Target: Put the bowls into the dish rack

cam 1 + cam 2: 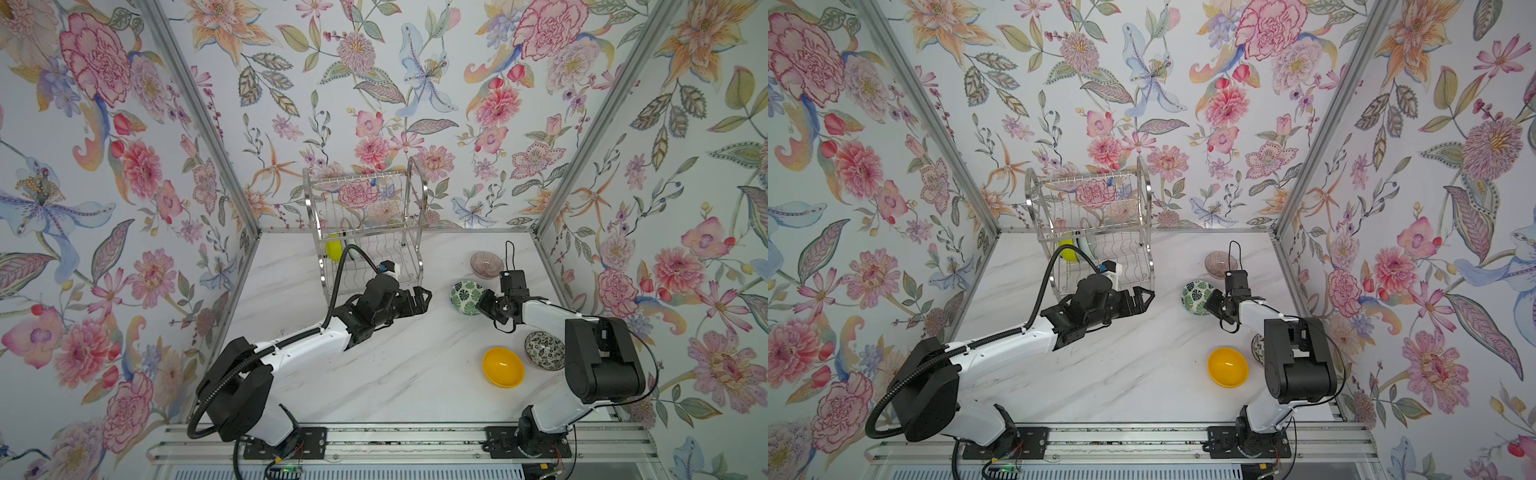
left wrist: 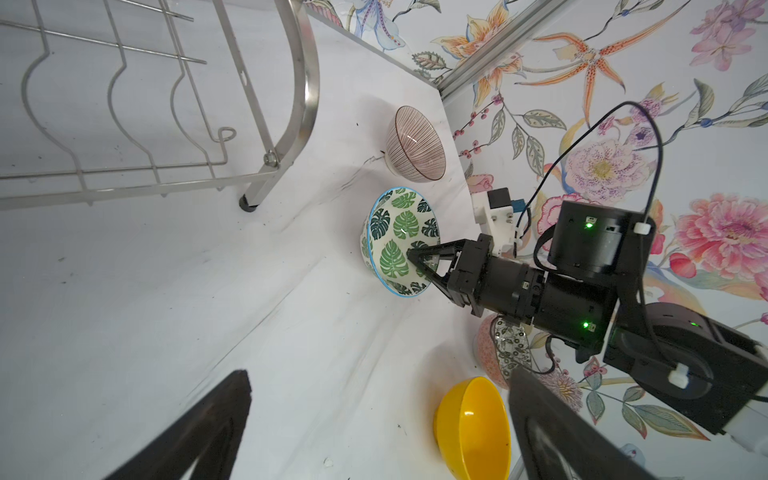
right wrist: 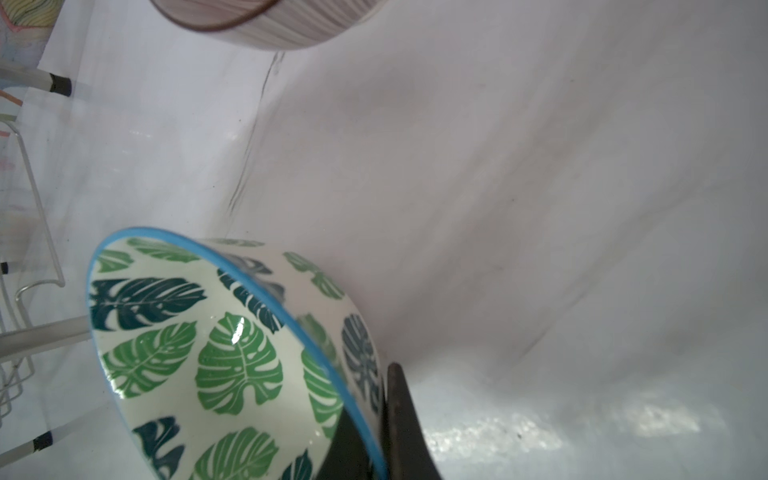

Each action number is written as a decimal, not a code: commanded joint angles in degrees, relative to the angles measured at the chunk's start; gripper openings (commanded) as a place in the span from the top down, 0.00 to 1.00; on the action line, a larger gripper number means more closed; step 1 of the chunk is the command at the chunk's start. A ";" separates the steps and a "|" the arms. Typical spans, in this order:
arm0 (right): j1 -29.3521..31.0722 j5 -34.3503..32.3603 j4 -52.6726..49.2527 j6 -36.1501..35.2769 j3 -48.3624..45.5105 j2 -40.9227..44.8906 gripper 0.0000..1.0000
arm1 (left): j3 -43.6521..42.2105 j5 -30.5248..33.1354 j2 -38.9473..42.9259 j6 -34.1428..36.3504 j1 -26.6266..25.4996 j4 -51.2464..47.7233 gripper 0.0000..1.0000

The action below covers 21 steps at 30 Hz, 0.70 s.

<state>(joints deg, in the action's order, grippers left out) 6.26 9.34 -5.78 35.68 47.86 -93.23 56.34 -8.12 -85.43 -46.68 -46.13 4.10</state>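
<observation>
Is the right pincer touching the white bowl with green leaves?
Touching. The right wrist view shows it: the right pincer grips the white bowl with green leaves, one finger inside the blue rim, the other on the outer wall.

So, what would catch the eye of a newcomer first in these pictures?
The bright floral wallpaper covers the walls. At the back of the table stands the shiny dish rack, and to its right the right gripper is shut on the rim of the leaf-patterned bowl.
</observation>
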 commanded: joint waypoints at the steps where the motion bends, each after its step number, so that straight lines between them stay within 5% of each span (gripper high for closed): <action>1: 2.36 -1.92 -1.68 -1.63 1.01 2.46 1.00 | -0.82 0.57 2.86 3.70 1.03 -8.28 0.01; 21: 29.89 -17.72 -8.06 -1.33 5.13 11.45 1.00 | -23.10 2.58 21.06 -5.12 3.71 4.37 0.02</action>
<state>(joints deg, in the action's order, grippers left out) 32.60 -4.38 -13.98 33.71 50.61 -82.83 34.22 -5.52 -65.95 -51.09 -43.20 5.19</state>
